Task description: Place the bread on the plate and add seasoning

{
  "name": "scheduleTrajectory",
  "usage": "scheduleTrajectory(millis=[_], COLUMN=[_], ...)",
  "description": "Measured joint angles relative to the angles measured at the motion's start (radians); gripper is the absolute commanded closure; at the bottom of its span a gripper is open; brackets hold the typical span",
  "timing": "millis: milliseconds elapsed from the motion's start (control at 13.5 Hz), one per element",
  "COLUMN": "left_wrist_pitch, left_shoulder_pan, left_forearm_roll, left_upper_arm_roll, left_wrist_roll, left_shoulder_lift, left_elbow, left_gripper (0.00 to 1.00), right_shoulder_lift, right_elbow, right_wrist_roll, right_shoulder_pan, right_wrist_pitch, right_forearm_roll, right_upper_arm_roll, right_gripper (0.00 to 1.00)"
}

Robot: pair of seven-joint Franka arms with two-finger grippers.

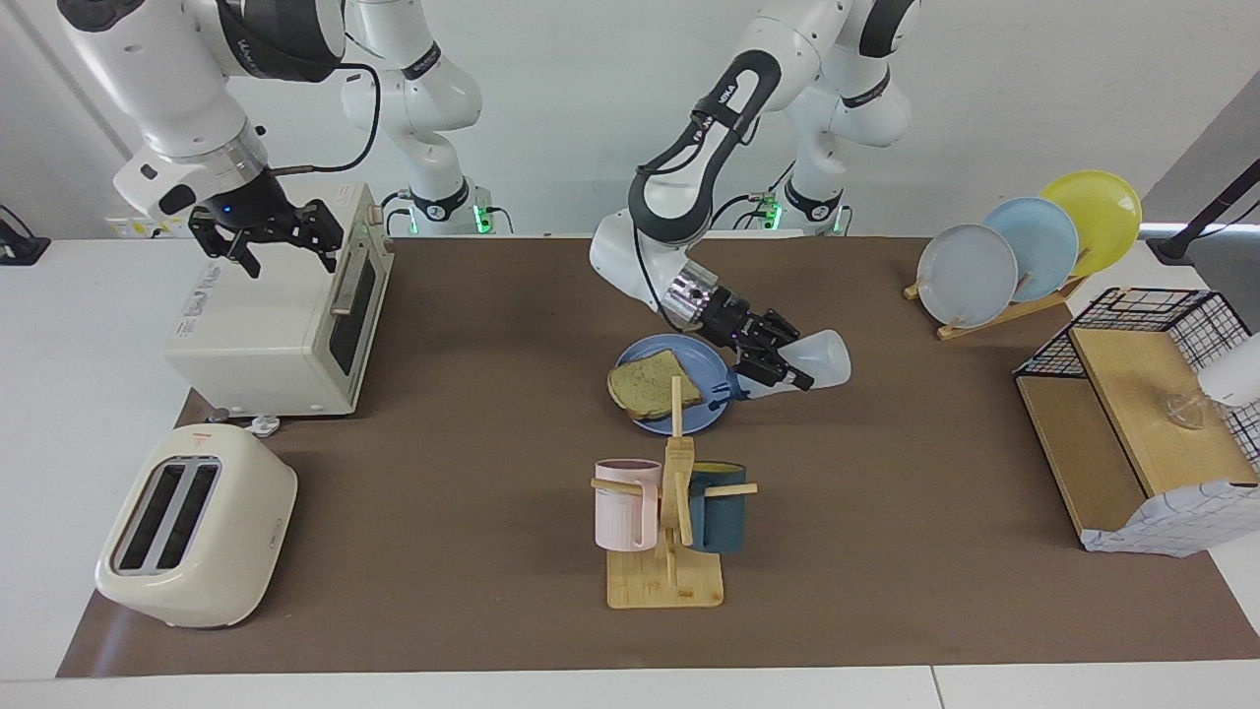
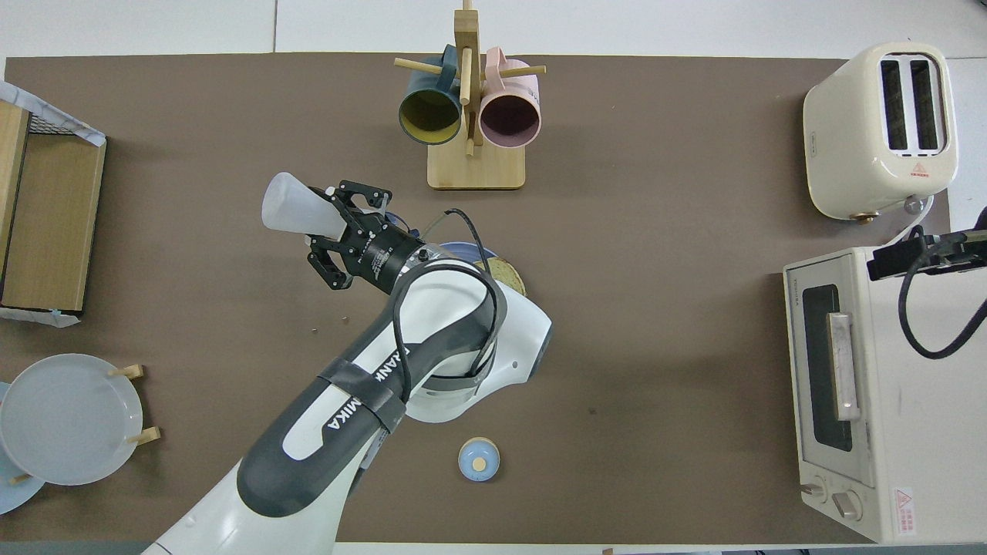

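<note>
Two mugs (image 1: 627,504), three racked plates (image 1: 1029,246)

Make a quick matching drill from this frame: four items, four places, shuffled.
Things:
1. bread
2. seasoning bottle
3. pink mug
4. right gripper

Places:
A. hung on the wooden mug stand
B. over the toaster oven
C. lying on the blue plate
D. tilted in the left gripper, cap down by the plate's edge

Pairs: 1-C, 2-D, 3-A, 4-B
</note>
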Motion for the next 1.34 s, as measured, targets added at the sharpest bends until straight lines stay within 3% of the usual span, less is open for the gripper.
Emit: scheduleTrajectory(millis=[371,965,1187,1336], left_wrist_pitch=[0.009,-0.109,-0.114,-0.083], left_shoulder_pan=[-0.007,-0.277,-0.263,-0.182], left_forearm_roll=[0.003,-0.128,-0.132,-0.128], left_upper_arm_roll=[-0.015,-0.021,-0.012,-0.005], left_wrist_roll=[0.0,-0.001,-0.001,-0.001], left_shoulder_lift=[0.004,-0.008,-0.009,-0.008], left_elbow=[0.0,0.004,0.004,0.002], left_gripper=[1.0,1.0,1.0,1.0], right_shoulder_lift=[0.0,0.0,0.0,0.0], right_elbow=[0.0,0.0,0.0,0.0], right_wrist_roll=[0.0,0.0,0.0,0.0], right_shoulder_pan=[0.0,0.0,0.0,0.0], right_wrist_pitch=[0.0,0.0,0.0,0.0], right_forearm_roll=[0.0,0.0,0.0,0.0], right_upper_arm_roll=[0.0,0.0,0.0,0.0], right_gripper=[0.0,0.0,0.0,0.0])
